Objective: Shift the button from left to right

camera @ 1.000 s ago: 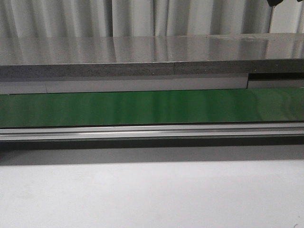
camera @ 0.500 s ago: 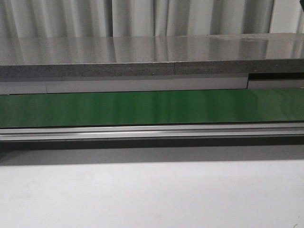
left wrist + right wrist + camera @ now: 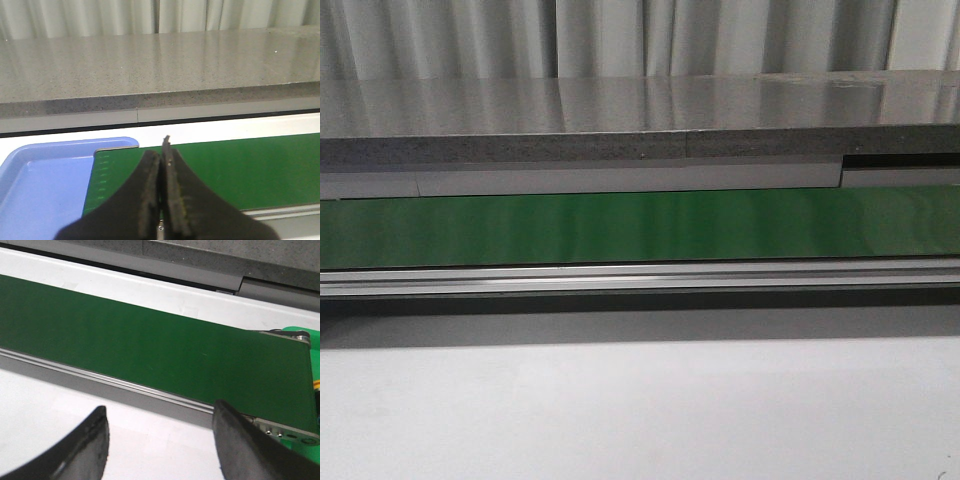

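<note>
The button is not in any view. My left gripper [image 3: 162, 152] is shut with nothing between its black fingers; it hangs over the left end of the green conveyor belt [image 3: 240, 170], beside a blue tray [image 3: 45, 185]. My right gripper [image 3: 160, 412] is open and empty, above the white table [image 3: 150, 450] just in front of the belt's right end [image 3: 150, 345]. Neither gripper shows in the front view, where the belt [image 3: 640, 225] runs across the middle.
A grey stone-like counter [image 3: 620, 120] lies behind the belt, with curtains beyond. An aluminium rail [image 3: 640, 277] edges the belt's front. The belt's right end has a roller bracket [image 3: 295, 337]. The blue tray looks empty in its visible part.
A dark object at the top right corner of the front view one second ago has left the view. Otherwise nothing has visibly changed.
</note>
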`<state>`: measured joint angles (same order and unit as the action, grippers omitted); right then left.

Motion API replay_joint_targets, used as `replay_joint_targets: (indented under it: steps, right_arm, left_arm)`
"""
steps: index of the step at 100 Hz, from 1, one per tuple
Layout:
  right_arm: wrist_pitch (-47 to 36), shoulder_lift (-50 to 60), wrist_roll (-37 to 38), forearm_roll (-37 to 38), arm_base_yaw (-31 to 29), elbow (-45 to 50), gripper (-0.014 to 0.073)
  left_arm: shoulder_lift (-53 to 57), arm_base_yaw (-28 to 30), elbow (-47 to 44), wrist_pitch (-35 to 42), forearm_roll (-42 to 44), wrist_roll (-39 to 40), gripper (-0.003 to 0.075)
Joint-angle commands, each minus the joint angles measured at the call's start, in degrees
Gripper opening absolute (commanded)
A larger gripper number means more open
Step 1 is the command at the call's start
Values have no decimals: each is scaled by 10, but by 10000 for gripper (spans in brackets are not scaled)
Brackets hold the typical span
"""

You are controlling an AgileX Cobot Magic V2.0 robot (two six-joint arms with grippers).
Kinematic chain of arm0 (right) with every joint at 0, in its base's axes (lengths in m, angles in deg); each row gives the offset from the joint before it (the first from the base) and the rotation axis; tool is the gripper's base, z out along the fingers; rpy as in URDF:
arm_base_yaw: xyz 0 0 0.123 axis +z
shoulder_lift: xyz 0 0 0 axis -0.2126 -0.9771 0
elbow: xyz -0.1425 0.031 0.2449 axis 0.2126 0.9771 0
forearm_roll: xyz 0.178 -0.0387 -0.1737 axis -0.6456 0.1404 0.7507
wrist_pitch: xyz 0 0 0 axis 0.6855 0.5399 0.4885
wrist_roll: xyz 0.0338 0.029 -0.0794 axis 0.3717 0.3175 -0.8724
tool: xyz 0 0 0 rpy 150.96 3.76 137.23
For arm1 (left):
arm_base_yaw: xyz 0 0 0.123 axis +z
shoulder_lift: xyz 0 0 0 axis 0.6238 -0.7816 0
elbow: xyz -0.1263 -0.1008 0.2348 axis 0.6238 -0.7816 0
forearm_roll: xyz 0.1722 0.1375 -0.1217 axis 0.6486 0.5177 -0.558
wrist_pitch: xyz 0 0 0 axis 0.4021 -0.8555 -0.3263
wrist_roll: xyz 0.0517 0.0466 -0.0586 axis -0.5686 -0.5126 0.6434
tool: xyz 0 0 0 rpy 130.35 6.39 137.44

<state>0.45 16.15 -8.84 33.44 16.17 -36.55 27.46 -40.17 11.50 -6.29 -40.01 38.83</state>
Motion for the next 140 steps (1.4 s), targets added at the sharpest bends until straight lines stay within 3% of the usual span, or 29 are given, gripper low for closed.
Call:
replay_joint_targets:
  steps: [1, 37, 71, 140]
  right_arm:
    - [-26, 24, 1, -2, -1, -3, 456]
    - [-20, 37, 1, -2, -1, 2, 428]
    - [-19, 37, 1, -2, -1, 2, -74]
    - [-20, 37, 1, -2, -1, 2, -68]
  left_arm:
    - [-3, -4, 16, 43, -8, 0, -20]
    - [-3, -4, 16, 43, -8, 0, -20]
    - [-3, -4, 16, 43, -8, 0, -20]
    - [-3, -4, 16, 43, -8, 0, -20]
